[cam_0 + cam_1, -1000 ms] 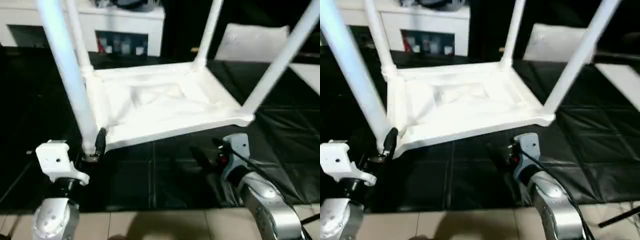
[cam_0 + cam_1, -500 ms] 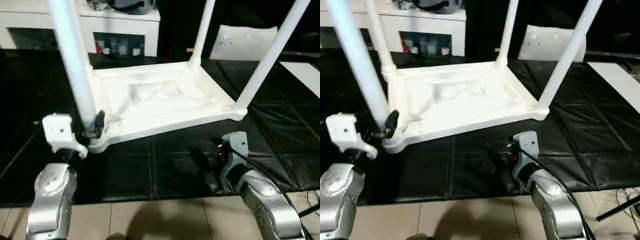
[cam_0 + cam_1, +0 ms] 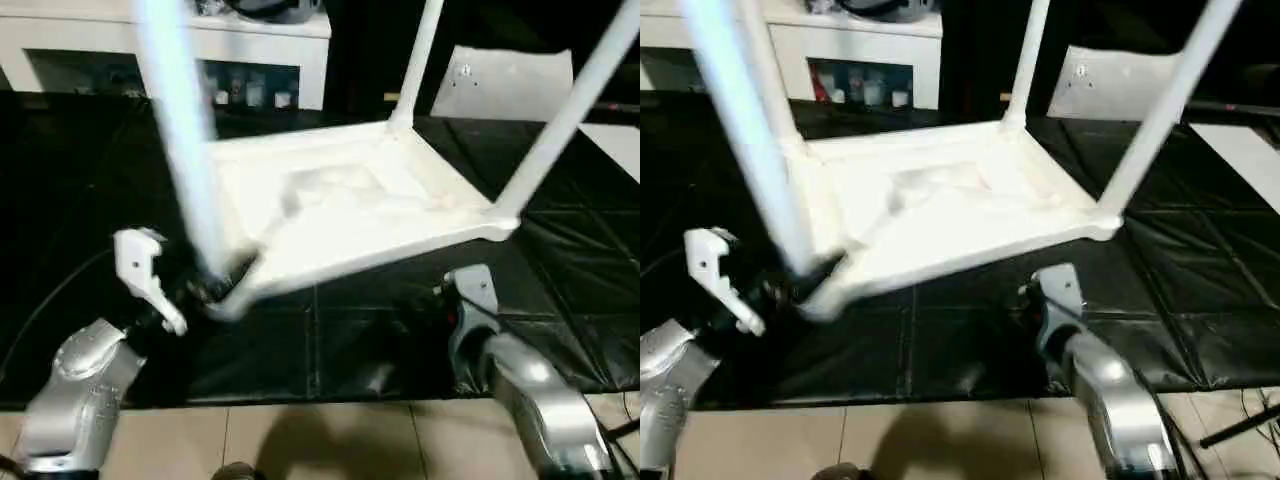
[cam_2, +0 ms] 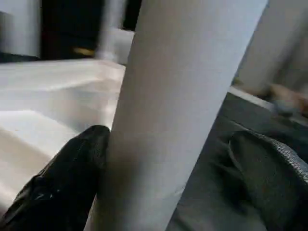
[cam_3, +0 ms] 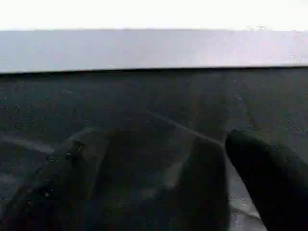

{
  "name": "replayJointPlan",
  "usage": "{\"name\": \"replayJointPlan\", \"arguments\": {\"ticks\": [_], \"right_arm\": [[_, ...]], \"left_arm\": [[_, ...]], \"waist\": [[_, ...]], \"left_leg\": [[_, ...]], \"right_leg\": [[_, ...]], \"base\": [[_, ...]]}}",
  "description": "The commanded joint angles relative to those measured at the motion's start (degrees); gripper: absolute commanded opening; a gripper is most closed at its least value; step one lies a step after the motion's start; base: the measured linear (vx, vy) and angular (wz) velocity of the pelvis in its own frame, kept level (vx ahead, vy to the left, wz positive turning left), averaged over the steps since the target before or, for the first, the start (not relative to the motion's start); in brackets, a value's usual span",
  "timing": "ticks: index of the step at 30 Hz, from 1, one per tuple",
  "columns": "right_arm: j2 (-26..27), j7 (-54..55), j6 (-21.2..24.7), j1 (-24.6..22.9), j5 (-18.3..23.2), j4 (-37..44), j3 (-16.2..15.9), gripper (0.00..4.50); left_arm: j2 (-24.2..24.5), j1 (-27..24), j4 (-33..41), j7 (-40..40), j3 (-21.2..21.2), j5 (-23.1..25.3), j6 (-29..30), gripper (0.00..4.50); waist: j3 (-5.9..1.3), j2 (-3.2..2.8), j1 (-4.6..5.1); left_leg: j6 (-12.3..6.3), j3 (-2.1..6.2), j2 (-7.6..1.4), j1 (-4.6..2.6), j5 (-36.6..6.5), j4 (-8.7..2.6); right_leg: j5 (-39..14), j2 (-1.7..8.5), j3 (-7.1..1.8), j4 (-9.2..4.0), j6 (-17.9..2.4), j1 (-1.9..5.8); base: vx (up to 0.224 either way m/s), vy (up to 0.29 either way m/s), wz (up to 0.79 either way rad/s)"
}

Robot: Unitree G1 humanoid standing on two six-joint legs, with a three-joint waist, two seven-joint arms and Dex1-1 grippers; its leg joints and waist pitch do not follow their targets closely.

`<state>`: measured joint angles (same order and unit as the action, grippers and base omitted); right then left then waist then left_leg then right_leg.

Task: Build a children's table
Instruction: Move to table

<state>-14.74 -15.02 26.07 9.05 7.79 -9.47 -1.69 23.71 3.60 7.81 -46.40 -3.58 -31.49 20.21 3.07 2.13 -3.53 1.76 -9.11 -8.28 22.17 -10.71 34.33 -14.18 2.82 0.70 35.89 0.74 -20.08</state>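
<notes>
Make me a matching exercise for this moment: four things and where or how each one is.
1 near-left leg
2 right gripper
3 flat white sheet
4 tabletop

A upside down, legs pointing up
B between the left gripper's fingers
C open and empty over the black mat
D behind the table, far right

Pairs: 1-B, 2-C, 3-D, 4-A
</notes>
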Motion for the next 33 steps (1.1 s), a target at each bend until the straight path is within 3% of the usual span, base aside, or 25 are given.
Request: {"name": "replayJointPlan", "arguments": {"ticks": [1,3,5,7,13,16,19,21,26,33], "right_arm": [[0.16,0.75,-1.66,1.68,-1.10,-3.69,0.47,4.50],[0.52,0.99,-2.78,3.18,-1.54,-6.42,0.17,4.50],[1.39,0.64,-4.81,6.47,-2.57,-11.42,-0.96,4.50],[1.65,0.60,-5.37,7.48,-2.84,-12.77,-1.21,4.50],[3.35,-0.06,-8.53,11.72,-3.62,-18.71,-1.96,4.50],[5.04,-1.32,-10.44,13.69,-4.25,-20.99,-3.35,4.50],[6.01,-1.63,-11.48,14.74,-4.80,-22.40,-4.09,4.50],[6.87,-1.69,-12.24,15.59,-5.11,-23.72,-4.21,4.50],[8.29,-3.01,-13.93,16.46,-5.02,-24.82,-4.57,4.50],[10.21,-6.96,-17.10,17.38,-4.62,-26.60,-5.01,4.50]], "left_arm": [[0.37,1.87,2.09,-4.17,4.57,-0.84,2.06,4.45],[0.69,2.54,2.40,-5.73,6.40,-0.99,3.14,4.45],[0.77,3.94,4.16,-9.06,11.13,-0.95,5.46,4.45],[0.60,4.43,4.81,-9.71,12.22,-1.15,6.11,4.45],[-0.32,6.79,7.34,-11.18,16.21,-2.57,9.13,4.45],[-1.92,8.75,8.62,-11.58,18.35,-3.16,10.53,4.45],[-3.73,10.13,8.53,-11.27,19.33,-2.88,10.74,4.45],[-5.01,11.42,7.67,-11.26,20.38,-2.24,10.28,4.45],[-8.54,14.19,3.59,-9.95,20.86,-0.02,7.24,4.45],[-14.25,18.74,-3.21,-6.38,20.32,3.47,1.68,4.45]], "waist": [[-2.45,-0.95,0.29],[-2.71,-0.85,0.43],[-2.99,-0.76,0.48],[-2.97,-0.78,0.55],[-2.77,-0.38,1.66],[-2.85,-0.34,1.79],[-2.85,-0.17,2.00],[-2.93,-0.09,2.16],[-3.34,-0.03,2.52],[-3.53,-0.02,2.52]], "left_leg": [[4.75,1.32,-4.46,-2.33,-19.12,-5.32],[4.74,1.19,-4.52,-1.97,-16.57,-5.39],[3.81,0.88,-4.54,-1.79,-12.78,-5.15],[3.14,0.65,-4.46,-1.70,-10.86,-4.93],[2.95,0.76,-4.53,-1.34,-13.24,-5.01],[2.99,0.58,-4.58,-1.62,-13.96,-4.91],[3.17,0.65,-4.64,-1.12,-12.60,-5.01],[2.88,0.51,-4.61,-1.34,-12.31,-4.78],[0.76,0.25,-4.57,-1.06,-7.14,-4.21],[-0.81,0.20,-4.87,-1.12,-6.11,-3.97]], "right_leg": [[-12.09,4.97,-2.47,-4.78,-10.17,-0.64],[-8.74,4.89,-2.33,-4.26,-10.18,-0.16],[-3.86,4.94,-2.19,-3.81,-10.59,0.23],[-1.63,4.87,-2.22,-3.75,-11.10,0.41],[-6.89,5.14,-2.16,-4.12,-12.11,0.77],[-7.99,5.04,-2.23,-4.20,-12.07,0.42],[-7.37,5.16,-2.11,-4.12,-12.17,0.84],[-6.85,5.11,-2.14,-4.15,-12.09,0.65],[1.22,4.91,-2.08,-3.61,-13.38,1.07],[5.37,5.01,-2.01,-3.32,-14.99,1.32]], "base": [[0.000,0.000,0.00],[0.000,0.000,0.00],[0.000,0.000,0.00],[0.000,0.000,0.00],[0.000,0.000,0.00],[0.000,0.000,0.00],[0.000,0.000,0.00],[0.000,0.000,0.00],[0.000,0.000,0.00],[0.000,0.000,0.00]]}}
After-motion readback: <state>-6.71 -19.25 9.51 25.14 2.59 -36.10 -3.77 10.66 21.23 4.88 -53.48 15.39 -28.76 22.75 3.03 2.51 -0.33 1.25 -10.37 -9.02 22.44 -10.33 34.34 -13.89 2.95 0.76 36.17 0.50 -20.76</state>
